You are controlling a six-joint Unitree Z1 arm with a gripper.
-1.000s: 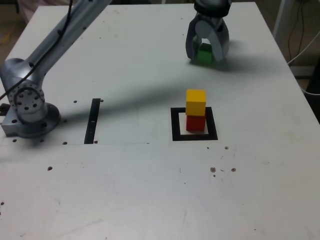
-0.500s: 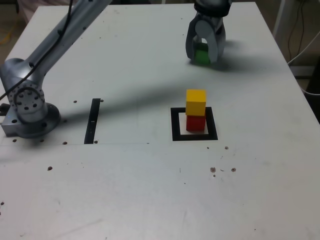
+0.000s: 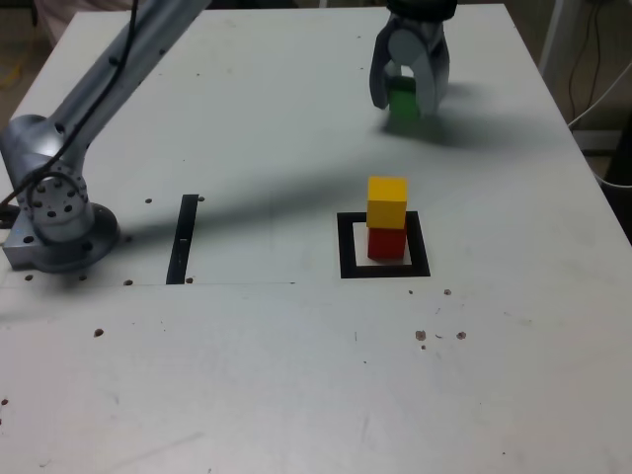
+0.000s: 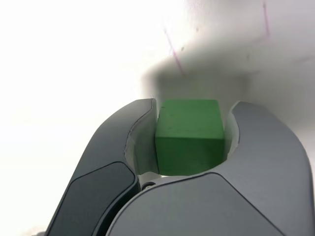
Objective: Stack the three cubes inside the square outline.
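Observation:
A yellow cube (image 3: pixel 387 201) rests on a red cube (image 3: pixel 387 243) inside the black square outline (image 3: pixel 346 259) near the table's middle. Far back on the table, my gripper (image 3: pixel 405 102) is shut on the green cube (image 3: pixel 403 100), which hangs slightly above the table over its own shadow. In the wrist view the green cube (image 4: pixel 189 135) sits squeezed between the two grey jaws, and my gripper (image 4: pixel 191 110) holds it by its sides.
The arm's base (image 3: pixel 54 212) stands at the exterior view's left. A thin black strip (image 3: pixel 183 238) lies between the base and the outline. The white table's right edge (image 3: pixel 578 148) runs close to the gripper, with cables beyond it.
The gripper rose a little with the green cube in it. The yellow and red stack stayed put.

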